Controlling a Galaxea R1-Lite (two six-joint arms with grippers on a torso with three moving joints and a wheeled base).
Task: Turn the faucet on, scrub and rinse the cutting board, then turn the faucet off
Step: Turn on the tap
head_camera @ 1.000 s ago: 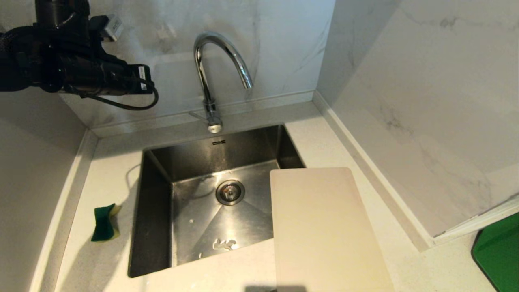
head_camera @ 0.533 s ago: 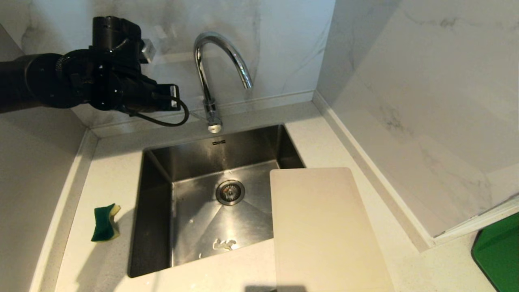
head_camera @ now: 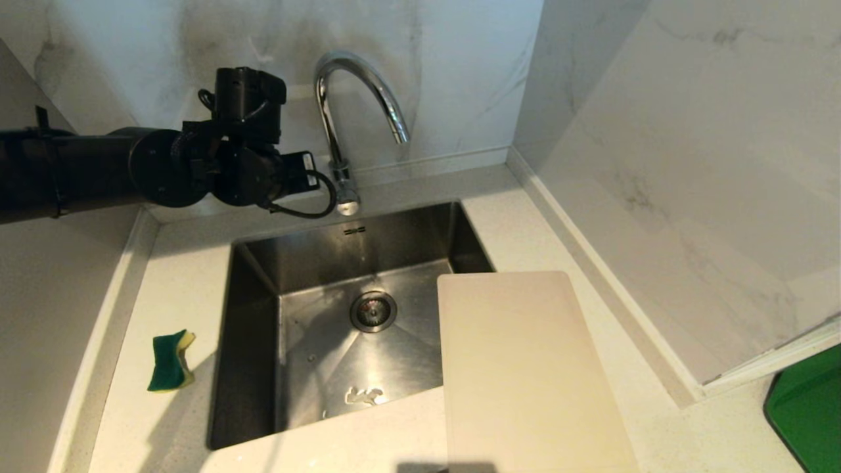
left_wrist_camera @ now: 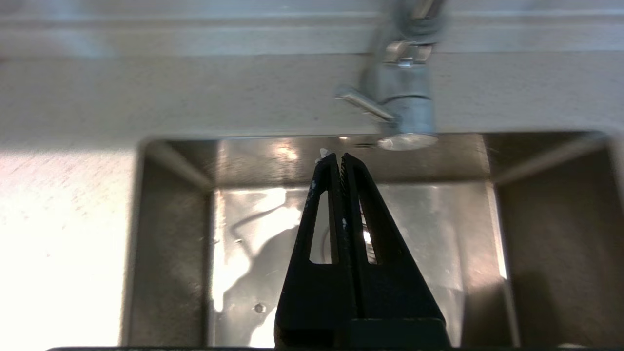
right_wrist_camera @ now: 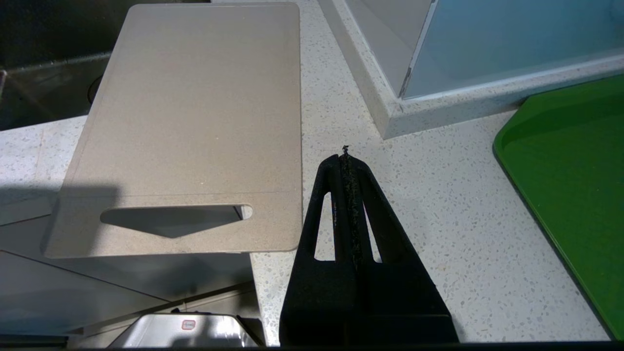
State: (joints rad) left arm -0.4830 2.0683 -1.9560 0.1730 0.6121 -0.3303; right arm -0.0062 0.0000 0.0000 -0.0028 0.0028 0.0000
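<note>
Kitchen; steel sink [head_camera: 263, 341] set in speckled countertop [head_camera: 177, 289]; chrome faucet [head_camera: 341, 118]; marble-look walls [head_camera: 690, 131]; sponge [head_camera: 169, 361]

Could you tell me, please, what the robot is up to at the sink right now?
The robot's left arm reaches over the steel sink toward the tall chrome gooseneck faucet; its left tool, shut, sits close to the thin side lever without touching it. No water runs. The cream-white plastic cutting board lies across the sink's right edge, and the green-and-yellow sponge lies on the counter. The right tool, shut, idles beside the board.

Green-and-yellow sponge [head_camera: 170, 361] lower left on the speckled countertop [head_camera: 177, 289]; green tray [head_camera: 807, 414] at lower right corner.
</note>
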